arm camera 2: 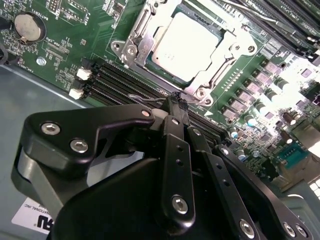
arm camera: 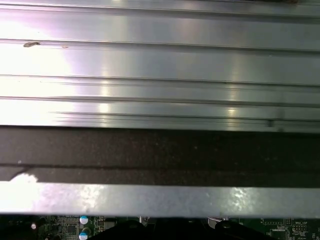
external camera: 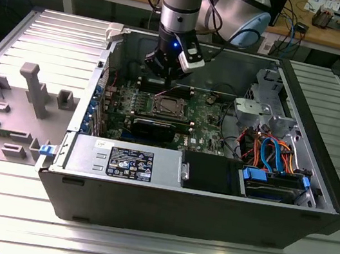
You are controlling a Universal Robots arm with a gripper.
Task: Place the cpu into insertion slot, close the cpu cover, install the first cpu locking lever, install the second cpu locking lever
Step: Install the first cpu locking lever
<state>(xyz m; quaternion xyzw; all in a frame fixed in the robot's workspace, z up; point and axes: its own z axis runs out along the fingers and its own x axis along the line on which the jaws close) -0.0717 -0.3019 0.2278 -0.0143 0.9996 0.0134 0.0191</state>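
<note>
Hovering inside the open computer case [external camera: 317,184], the gripper [arm camera 2: 176,100] is seen just beside the insertion slot [arm camera 2: 190,47], over the long memory slots [arm camera 2: 130,87] next to it. Its fingers [arm camera 2: 175,130] are drawn together to a tip, with a thin wire lever [arm camera 2: 145,98] seen right at that tip; whether it is actually gripped cannot be told. The cpu [arm camera 2: 187,45] is seated in the insertion slot, framed by the cpu cover [arm camera 2: 227,57], on the green motherboard [external camera: 207,117].
</note>
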